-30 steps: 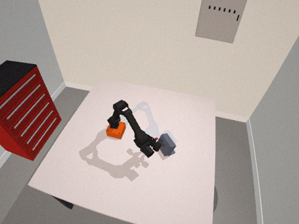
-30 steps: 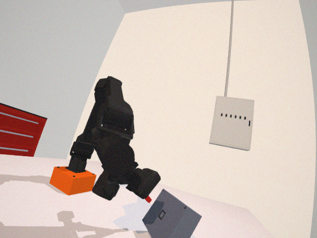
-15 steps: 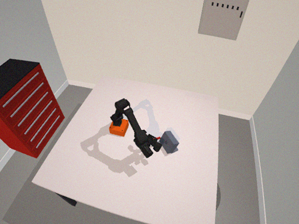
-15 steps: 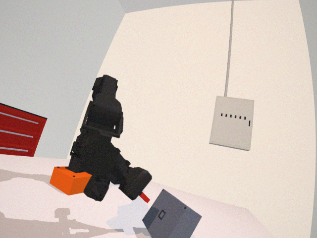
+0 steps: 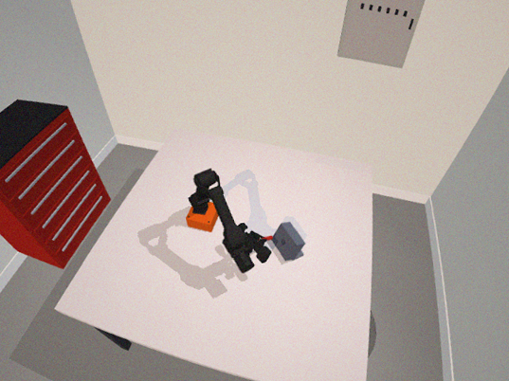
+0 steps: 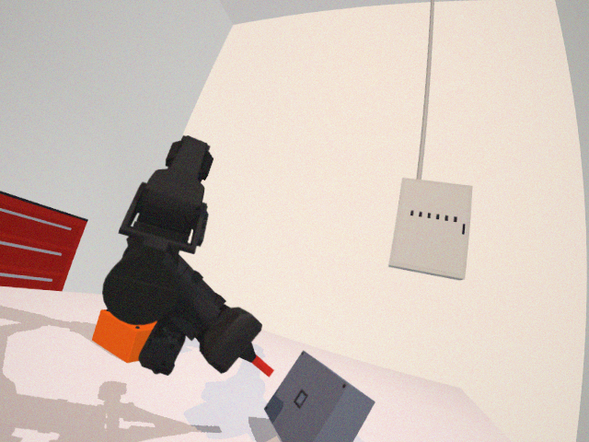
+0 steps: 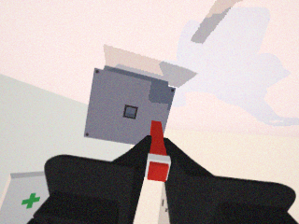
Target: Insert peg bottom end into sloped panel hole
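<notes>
Between our black parallel-jaw gripper fingers sits the slim red square-sided peg, clamped firmly and aimed at the grey sloped panel, its tip short of the face and right of the small square hole. We judge alignment underway; next, shift left, square the flats, then push.

The square red peg has flat, smooth, matt faces, with a paler band near one end. The sloped grey panel looks matt and even, like painted metal or plastic, with small dark dots at its corners. The black gripper and arm are dull, without highlights. The orange base is smooth and matt. The white table is plain and non-glossy
</notes>
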Robot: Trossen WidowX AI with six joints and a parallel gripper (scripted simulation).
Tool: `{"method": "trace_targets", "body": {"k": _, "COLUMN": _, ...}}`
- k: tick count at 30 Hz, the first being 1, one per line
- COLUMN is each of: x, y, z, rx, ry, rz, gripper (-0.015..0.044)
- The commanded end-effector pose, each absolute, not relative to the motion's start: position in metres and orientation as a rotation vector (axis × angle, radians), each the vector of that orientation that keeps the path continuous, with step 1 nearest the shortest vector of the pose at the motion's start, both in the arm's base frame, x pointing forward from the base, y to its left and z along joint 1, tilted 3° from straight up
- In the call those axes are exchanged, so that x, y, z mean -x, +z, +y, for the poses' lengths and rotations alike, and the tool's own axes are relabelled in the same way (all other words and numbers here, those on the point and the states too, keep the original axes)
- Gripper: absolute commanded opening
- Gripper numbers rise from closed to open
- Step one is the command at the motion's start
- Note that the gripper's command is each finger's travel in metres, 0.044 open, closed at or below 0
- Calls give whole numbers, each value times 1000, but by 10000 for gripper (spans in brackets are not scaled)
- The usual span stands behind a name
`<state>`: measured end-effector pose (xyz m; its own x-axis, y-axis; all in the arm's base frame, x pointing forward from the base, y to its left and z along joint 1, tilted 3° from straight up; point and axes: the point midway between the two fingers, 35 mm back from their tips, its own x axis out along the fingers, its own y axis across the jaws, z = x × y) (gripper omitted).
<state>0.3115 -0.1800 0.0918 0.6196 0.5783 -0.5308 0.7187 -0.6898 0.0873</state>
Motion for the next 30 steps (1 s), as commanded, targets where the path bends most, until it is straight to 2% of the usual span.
{"method": "trace_targets", "body": {"k": 1, "x": -309, "y": 93, "z": -186, "rx": -2590, "ry": -671, "rz": 1026, "gripper": 0}}
{"method": "trace_targets", "body": {"k": 30, "x": -302, "y": 93, "z": -210, "rx": -2716, "ry": -599, "rz": 897, "gripper": 0}}
